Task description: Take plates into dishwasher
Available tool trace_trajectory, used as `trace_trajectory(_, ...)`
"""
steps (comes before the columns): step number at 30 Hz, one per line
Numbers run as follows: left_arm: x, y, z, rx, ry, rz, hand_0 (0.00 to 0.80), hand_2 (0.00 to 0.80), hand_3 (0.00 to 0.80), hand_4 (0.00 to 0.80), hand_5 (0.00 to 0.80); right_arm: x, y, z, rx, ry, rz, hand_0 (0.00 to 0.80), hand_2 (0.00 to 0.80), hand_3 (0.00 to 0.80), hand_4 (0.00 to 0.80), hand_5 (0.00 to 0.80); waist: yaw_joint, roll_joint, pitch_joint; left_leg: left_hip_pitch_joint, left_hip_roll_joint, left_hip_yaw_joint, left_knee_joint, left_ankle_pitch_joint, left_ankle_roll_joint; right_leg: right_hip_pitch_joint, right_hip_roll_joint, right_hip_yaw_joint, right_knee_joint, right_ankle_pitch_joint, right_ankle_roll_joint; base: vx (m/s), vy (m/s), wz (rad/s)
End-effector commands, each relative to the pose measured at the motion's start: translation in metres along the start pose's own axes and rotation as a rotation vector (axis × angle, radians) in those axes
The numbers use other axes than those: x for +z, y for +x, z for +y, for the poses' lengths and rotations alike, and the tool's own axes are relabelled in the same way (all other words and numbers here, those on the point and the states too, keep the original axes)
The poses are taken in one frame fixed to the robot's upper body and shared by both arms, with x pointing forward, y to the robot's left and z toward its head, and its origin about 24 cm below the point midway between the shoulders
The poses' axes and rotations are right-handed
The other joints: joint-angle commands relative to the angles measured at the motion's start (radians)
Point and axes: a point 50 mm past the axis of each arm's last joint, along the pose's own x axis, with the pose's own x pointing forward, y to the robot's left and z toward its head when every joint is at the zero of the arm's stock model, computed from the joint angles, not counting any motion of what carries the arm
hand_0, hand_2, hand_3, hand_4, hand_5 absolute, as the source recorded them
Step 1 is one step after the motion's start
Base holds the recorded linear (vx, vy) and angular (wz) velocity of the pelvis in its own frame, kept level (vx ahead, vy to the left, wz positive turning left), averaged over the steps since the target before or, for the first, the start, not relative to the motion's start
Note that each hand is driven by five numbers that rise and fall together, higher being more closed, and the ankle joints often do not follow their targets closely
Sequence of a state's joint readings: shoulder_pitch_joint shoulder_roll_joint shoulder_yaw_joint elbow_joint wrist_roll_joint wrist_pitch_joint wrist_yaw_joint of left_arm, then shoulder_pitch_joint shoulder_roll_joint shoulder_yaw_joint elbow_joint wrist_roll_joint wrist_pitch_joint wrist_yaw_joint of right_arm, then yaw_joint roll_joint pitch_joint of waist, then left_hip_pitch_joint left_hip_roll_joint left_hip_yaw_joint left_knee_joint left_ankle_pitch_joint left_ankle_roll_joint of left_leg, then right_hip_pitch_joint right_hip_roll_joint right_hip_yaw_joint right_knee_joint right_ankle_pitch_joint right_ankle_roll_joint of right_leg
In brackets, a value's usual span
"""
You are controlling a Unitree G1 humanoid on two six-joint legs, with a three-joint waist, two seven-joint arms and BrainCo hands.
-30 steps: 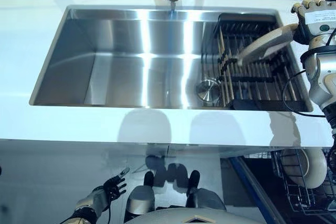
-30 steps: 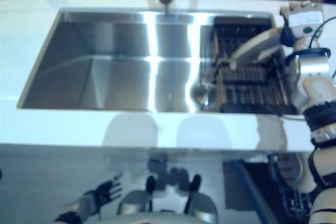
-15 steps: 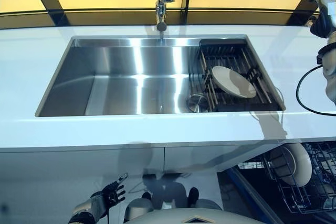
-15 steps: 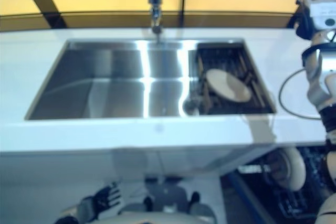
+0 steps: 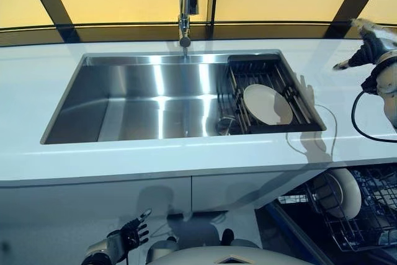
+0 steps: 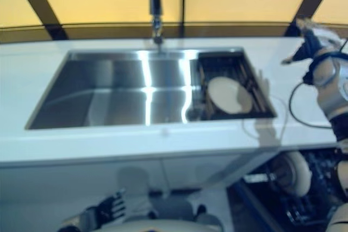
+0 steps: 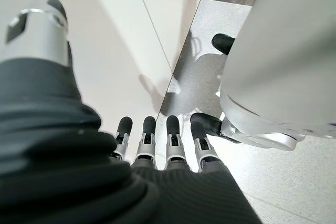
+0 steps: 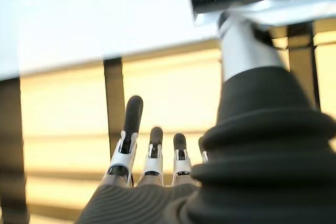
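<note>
Silver fingers with dark tips are stretching out straight on the right hand (image 5: pixel 366 51), and its own wrist view shows nothing between them, only the yellow window (image 8: pixel 68 129) beyond. That hand is hovering above the white counter (image 5: pixel 347 100) at the far right, empty. From those fingers the plate (image 5: pixel 267 104) is lying to the left and a little nearer, leaning among the bars of the dark rack (image 5: pixel 239 100) that is sitting in the right end of the steel sink (image 5: pixel 124 100). The plate's pale face is tilting up toward the camera, and its rim is looking free on the right side, the side facing the hand. I judge the reach as calling for a move left and down from where the hand is hanging.

The left hand (image 5: pixel 127 240) is dangling low at the near left, in front of the white cabinet (image 7: pixel 110 51), with its fingers relaxed and holding nothing. It is well apart from the plate, so the right hand is clearly the closer one.

At the near right, below the counter edge, the dishwasher basket (image 5: pixel 366 234) is standing pulled out, already carrying a second plate (image 5: pixel 342 193) upright in its wires. A fetched plate would have to travel nearer and downward from the rack to get there.
</note>
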State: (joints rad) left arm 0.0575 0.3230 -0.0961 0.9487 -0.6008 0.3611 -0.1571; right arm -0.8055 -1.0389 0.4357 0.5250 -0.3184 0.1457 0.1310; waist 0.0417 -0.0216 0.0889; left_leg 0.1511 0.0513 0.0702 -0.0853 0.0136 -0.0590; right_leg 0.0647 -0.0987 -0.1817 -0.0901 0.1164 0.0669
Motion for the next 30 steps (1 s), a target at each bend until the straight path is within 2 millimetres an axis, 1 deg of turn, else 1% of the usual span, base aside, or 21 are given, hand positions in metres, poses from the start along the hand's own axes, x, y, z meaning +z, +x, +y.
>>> trace_trajectory(1, 0.013, -0.001, 0.006, 0.039, 0.053, 0.005, 0.0, 0.0, 0.0, 0.0, 0.0, 0.014, 0.006, -0.007, 0.038, 0.056, -0.032, 0.0, 0.0, 0.0, 0.0, 0.0, 0.021, -0.041, -0.008, -0.009, -0.026, 0.01, -0.002, -0.028, 0.019, 0.074, -0.001, 0.008, 0.006, -0.073, 0.048, 0.008, -0.002, -0.05)
trace_trajectory(5, 0.013, 0.0, 0.004, 0.043, 0.05, 0.008, 0.0, 0.0, 0.0, 0.0, 0.0, 0.027, 0.008, 0.021, 0.164, 0.082, -0.061, 0.0, 0.0, 0.0, 0.0, 0.0, 0.02, -0.039, -0.001, -0.007, -0.025, 0.015, -0.002, -0.026, 0.019, 0.078, -0.002, 0.002, 0.006, -0.07, 0.047, 0.0, 0.0, 0.0)
trace_trajectory(11, 0.016, 0.001, -0.001, 0.044, 0.054, 0.009, 0.0, 0.0, 0.0, 0.0, 0.0, 0.046, 0.008, 0.049, 0.266, 0.121, -0.088, 0.0, 0.0, 0.0, 0.0, 0.0, 0.024, -0.035, 0.012, -0.006, -0.024, 0.018, -0.002, -0.023, 0.02, 0.081, -0.004, -0.004, 0.006, -0.068, 0.046, 0.0, 0.0, 0.0)
trace_trajectory(20, 0.018, 0.004, -0.01, 0.034, 0.058, -0.006, 0.0, 0.0, 0.0, 0.0, 0.0, 0.073, 0.005, 0.078, 0.353, 0.095, -0.137, 0.0, 0.0, 0.0, 0.0, 0.0, 0.029, -0.03, 0.034, -0.011, -0.021, 0.019, 0.001, -0.019, 0.022, 0.08, -0.005, -0.008, 0.008, -0.067, 0.045, 0.0, 0.0, 0.0)
trace_trajectory(23, 0.019, 0.004, -0.013, 0.035, 0.054, -0.008, 0.0, 0.0, 0.0, 0.0, 0.0, 0.078, 0.003, 0.087, 0.369, 0.087, -0.138, 0.0, 0.0, 0.0, 0.0, 0.0, 0.031, -0.029, 0.04, -0.014, -0.021, 0.018, 0.002, -0.017, 0.023, 0.078, -0.005, -0.009, 0.01, -0.066, 0.046, 0.0, 0.0, 0.0)
trace_trajectory(30, 0.021, 0.004, -0.017, 0.035, 0.058, -0.018, 0.0, 0.0, 0.0, 0.0, 0.0, 0.084, 0.0, 0.099, 0.4, 0.073, -0.14, 0.0, 0.0, 0.0, 0.0, 0.0, 0.037, -0.029, 0.058, -0.02, -0.018, 0.018, 0.005, -0.013, 0.024, 0.074, -0.007, -0.012, 0.012, -0.062, 0.048, 0.0, 0.0, 0.0)
